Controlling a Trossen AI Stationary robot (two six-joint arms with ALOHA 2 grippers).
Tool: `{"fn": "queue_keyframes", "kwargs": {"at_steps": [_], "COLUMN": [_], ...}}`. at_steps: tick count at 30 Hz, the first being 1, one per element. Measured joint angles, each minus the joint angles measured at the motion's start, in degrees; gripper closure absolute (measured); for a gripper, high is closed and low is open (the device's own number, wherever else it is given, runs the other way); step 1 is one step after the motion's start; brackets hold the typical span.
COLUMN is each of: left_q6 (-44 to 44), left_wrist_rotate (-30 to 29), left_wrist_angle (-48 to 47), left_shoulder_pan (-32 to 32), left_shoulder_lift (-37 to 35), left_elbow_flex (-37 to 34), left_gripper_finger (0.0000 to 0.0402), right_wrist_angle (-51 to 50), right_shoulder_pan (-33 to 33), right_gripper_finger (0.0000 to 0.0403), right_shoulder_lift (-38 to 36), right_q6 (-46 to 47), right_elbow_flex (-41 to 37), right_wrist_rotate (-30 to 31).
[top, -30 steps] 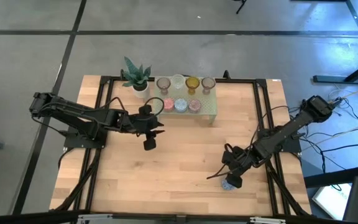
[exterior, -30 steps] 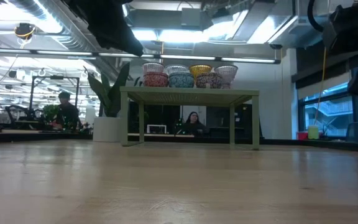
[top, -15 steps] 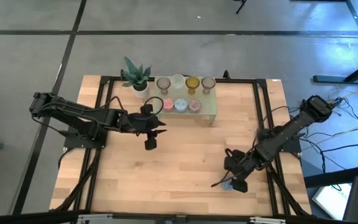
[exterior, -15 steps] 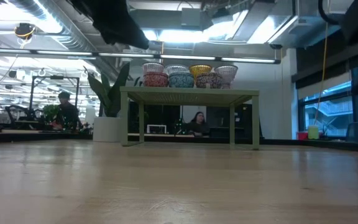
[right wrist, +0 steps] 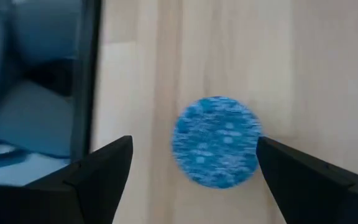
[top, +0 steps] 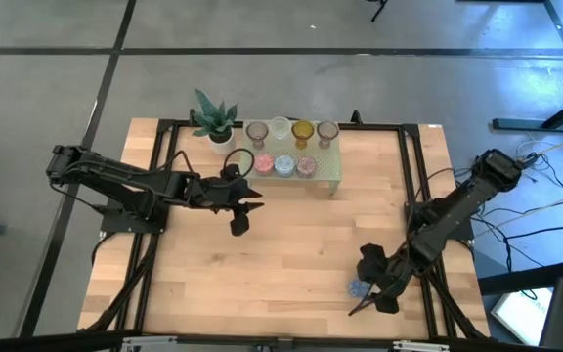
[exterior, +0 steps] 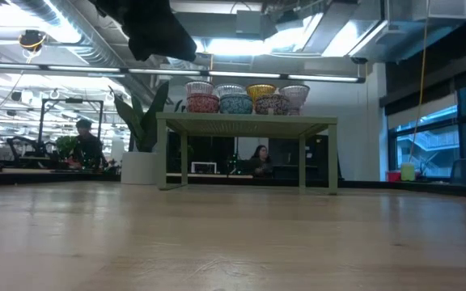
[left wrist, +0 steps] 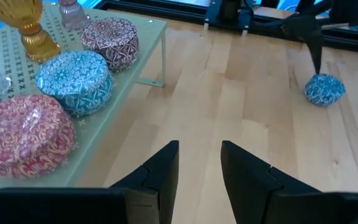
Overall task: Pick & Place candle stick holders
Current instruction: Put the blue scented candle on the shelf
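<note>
A speckled blue holder [top: 358,288] rests on its flat end on the wood near the table's near right; it also shows in the right wrist view [right wrist: 216,142] and the left wrist view [left wrist: 325,90]. My right gripper [top: 372,293] is open just beside and above it, fingers spread wide on either side, touching nothing. Several holders stand on the pale green stand [top: 332,176]: amber [left wrist: 27,25], red mosaic [left wrist: 20,134], blue mosaic [left wrist: 73,81], pink mosaic [left wrist: 110,40]. My left gripper [left wrist: 199,163] is open and empty, left of the stand's near edge [top: 242,200].
A small potted green plant [top: 215,122] stands at the stand's far left. Black frame rails [top: 413,196] run along the table's sides. Bare wood [top: 291,254] lies between the two arms. People sit in the room beyond the table [exterior: 259,158].
My right gripper has drawn back toward the table's near right corner, uncovering the blue holder, which stays where it was on the wood. My left gripper has stayed about where it was.
</note>
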Motion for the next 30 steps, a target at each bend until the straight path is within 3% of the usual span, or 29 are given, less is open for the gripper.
{"fn": "queue_keyframes", "kwargs": {"at_steps": [4, 15, 19, 30], "left_q6": [-1.9, -2.1, -2.0, -1.9], "left_wrist_rotate": [0.0, 0.0, 0.0, 0.0], "left_wrist_angle": [0.0, 0.0, 0.0, 0.0], "left_shoulder_pan": [0.0, 0.0, 0.0, 0.0], "left_shoulder_lift": [0.0, 0.0, 0.0, 0.0], "left_elbow_flex": [0.0, 0.0, 0.0, 0.0], "left_gripper_finger": [0.0286, 0.0286, 0.0286, 0.0286], "right_wrist_angle": [1.0, 0.9, 0.8, 2.3], "right_shoulder_pan": [1.2, 3.1, 3.1, 3.1], "right_gripper_finger": [0.0057, 0.0057, 0.0057, 0.0057], "right_shoulder_lift": [0.0, 7.7, 9.7, 10.1], "right_q6": [-2.8, -2.6, -0.3, 4.2], "right_elbow_flex": [0.0, 0.0, 0.0, 0.0], "right_wrist_rotate": [5.5, 5.7, 9.0, 3.7]}}
